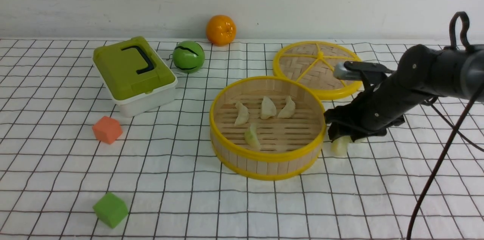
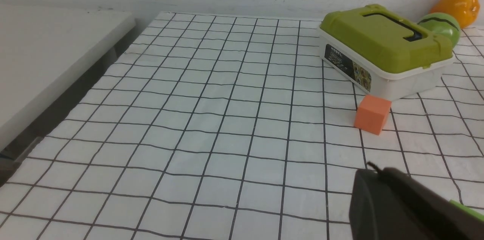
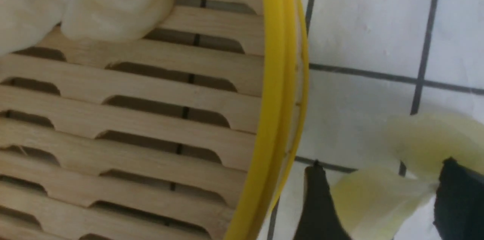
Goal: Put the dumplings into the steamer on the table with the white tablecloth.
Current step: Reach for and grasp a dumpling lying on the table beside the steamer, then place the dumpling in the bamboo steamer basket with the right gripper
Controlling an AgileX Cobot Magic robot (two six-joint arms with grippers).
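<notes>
right gripper (image 3: 382, 179) straddling dumpling (image 3: 372, 204) (beside steamer (image 3: 276, 81)), jaws wide

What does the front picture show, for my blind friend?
The robot's right claw reaches down over a pale dumpling on the checked tablecloth, beside a bamboo steamer holding four dumplings. Its lid and a green box lie farther back.

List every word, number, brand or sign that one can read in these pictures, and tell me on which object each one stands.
"MOBEL" (best reading, blurred): top line of the small black label on the white side of the green-lidded box.
Smaller lines below it on that label: too small to read.
Coloured sticker beside the label: any print is too blurred to read.
Front and right wrist views: no text visible.
</notes>
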